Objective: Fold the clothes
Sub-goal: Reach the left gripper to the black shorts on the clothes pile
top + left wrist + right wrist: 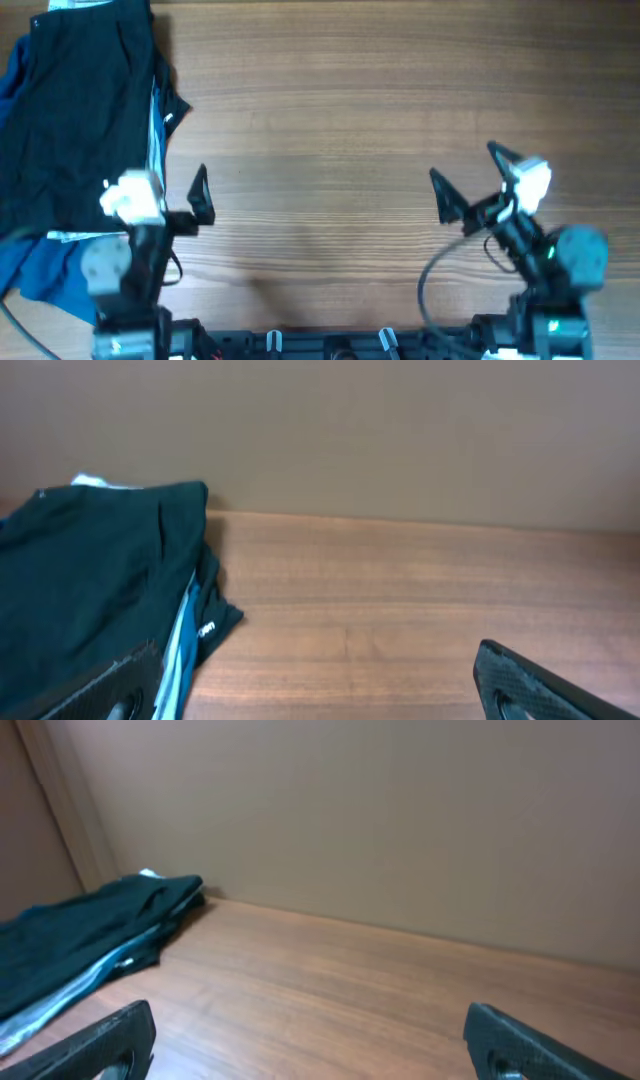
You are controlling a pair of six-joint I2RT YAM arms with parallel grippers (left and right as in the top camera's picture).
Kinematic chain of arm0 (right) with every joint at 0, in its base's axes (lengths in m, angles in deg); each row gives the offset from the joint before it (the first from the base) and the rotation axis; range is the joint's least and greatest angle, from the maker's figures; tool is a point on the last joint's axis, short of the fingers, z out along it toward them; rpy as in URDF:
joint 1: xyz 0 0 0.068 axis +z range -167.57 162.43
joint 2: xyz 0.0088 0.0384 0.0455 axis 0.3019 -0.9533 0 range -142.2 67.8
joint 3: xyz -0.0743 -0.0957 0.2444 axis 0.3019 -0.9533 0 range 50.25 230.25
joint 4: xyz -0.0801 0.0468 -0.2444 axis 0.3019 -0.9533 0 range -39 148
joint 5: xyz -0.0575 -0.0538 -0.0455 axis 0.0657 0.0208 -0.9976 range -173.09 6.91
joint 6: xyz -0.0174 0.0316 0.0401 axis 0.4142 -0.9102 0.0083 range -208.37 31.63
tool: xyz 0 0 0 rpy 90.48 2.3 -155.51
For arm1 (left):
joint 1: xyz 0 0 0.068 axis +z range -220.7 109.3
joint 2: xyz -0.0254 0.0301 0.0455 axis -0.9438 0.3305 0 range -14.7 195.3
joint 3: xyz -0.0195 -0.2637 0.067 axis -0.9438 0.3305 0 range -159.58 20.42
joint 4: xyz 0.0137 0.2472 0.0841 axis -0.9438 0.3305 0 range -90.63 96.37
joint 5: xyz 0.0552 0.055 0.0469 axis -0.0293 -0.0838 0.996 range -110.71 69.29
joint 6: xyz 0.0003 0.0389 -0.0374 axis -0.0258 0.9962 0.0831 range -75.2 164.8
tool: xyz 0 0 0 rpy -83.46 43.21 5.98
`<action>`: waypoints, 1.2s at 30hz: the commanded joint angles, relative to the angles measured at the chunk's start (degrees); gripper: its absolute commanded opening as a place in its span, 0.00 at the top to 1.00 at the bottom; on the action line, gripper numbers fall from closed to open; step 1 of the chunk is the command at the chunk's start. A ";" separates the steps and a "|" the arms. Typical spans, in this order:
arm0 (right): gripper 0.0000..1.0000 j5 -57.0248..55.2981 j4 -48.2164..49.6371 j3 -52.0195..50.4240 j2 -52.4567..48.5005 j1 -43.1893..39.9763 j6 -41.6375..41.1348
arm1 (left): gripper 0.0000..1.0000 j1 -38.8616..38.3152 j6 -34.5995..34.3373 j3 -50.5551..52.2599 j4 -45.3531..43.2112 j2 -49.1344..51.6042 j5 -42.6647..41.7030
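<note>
Black shorts (80,100) up at the far left of the wooden table (330,110), on top of deep blue cloth (50,280), with a thin light-blue strip (156,115) peeking out at the side. Not spread out in the middle yet, so likely the first job: bring them over to the bare wood.

Left gripper (133,182) still high above the table, fingers spread wide, holding nothing. Right gripper (472,175) well apart on the other side, fingers wide too, holding nothing.

To do it well: pinch only the black top layer, not the blue underneath. Grab near an edge or a corner, lift a little, then drag slowly to stop bunching. Bring the right gripper over to take the other corner and keep the cloth flat.

Soft, floppy, dark, dull cloth, a bit lumpy and creased. Smooth, hard wood with long grain lines. Plain tan wall (400,430) behind.
</note>
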 commanded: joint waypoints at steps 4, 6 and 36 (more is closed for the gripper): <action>0.00 -2.08 -14.73 23.85 -23.58 5.20 8.74 | 0.00 -0.35 -1.07 -22.93 11.69 25.46 0.07; 0.00 -7.58 -18.29 29.27 -29.00 8.90 10.01 | 0.00 -0.35 -1.07 -26.49 12.28 30.47 -0.22; 0.09 -5.84 -17.25 41.92 -61.00 18.25 12.26 | 0.03 5.25 5.22 -65.99 -7.65 101.59 10.60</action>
